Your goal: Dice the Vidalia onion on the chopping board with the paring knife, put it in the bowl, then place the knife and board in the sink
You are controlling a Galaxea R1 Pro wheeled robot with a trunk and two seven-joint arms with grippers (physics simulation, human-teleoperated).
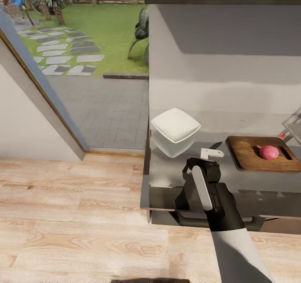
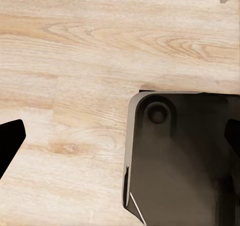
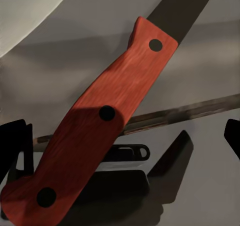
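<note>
Head view: a whole pinkish-red onion (image 1: 268, 152) is seen resting on the dark-brown wooden chopping board (image 1: 251, 157) upon the glossy dark-grey counter (image 1: 175, 178); the sink step is judged done, dicing not yet begun. The white squarish bowl (image 1: 175, 126) stands empty near the board. The red-handled paring knife (image 3: 100, 131) is seen close before the right tool (image 3: 125, 146), whose grip cannot be told. The left tool (image 2: 120, 136) is spread open over the wooden floor (image 2: 75, 46).
</note>
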